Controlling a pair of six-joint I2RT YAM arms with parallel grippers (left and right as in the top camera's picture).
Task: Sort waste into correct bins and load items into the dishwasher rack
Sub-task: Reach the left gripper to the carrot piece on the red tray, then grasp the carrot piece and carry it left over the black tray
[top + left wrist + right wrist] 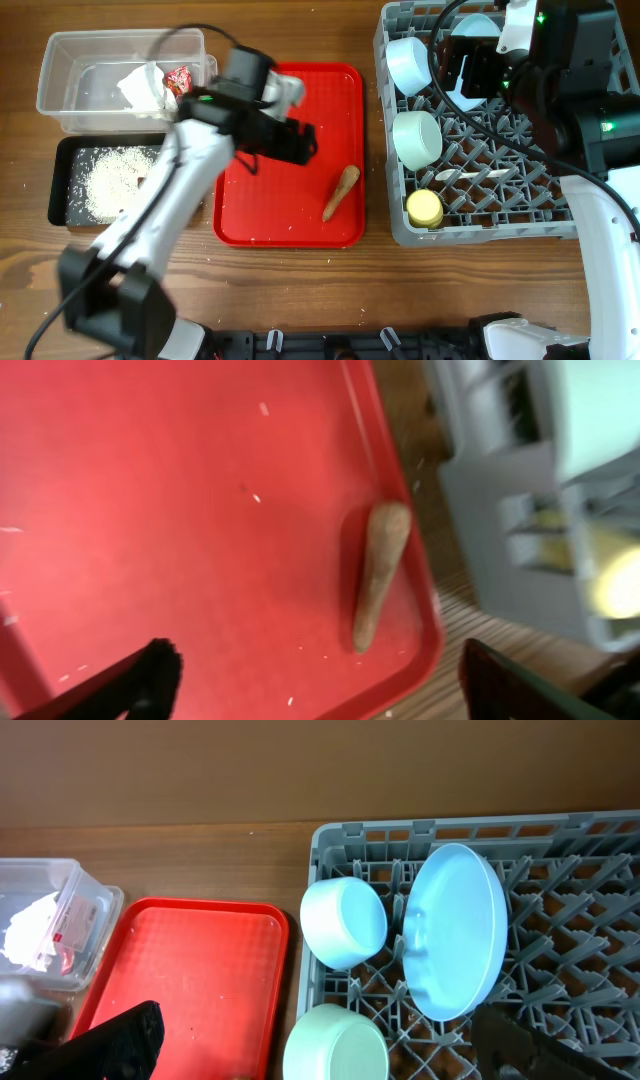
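The brown cone (341,191) (378,570) lies alone on the red tray (260,215), near its right edge, narrow tip toward the tray's front lip. It looks like the last big piece of waste to sort. A few rice specks dot the tray around it.

The left gripper (300,142) (318,672) hovers just left of the cone, jaws spread wide with nothing between them. So the step in hand reads as the reach for the cone. Next it needs to come down with the fingers straddling the cone across its width, close, then carry it left. The likely home is the black tray (60,180) where the rice (110,180) sits, since the clear tub (60,90) holds tissue (140,85) and the wrapper (180,80).

Over on the rack (480,232), loading looks done: plate (455,930), pale-blue bowl (408,62), mint bowl (418,138), yellow cup (424,208) and spoon (470,175) are all in. The right gripper (320,1040) hangs above the rack's back corner, fingers apart and empty.
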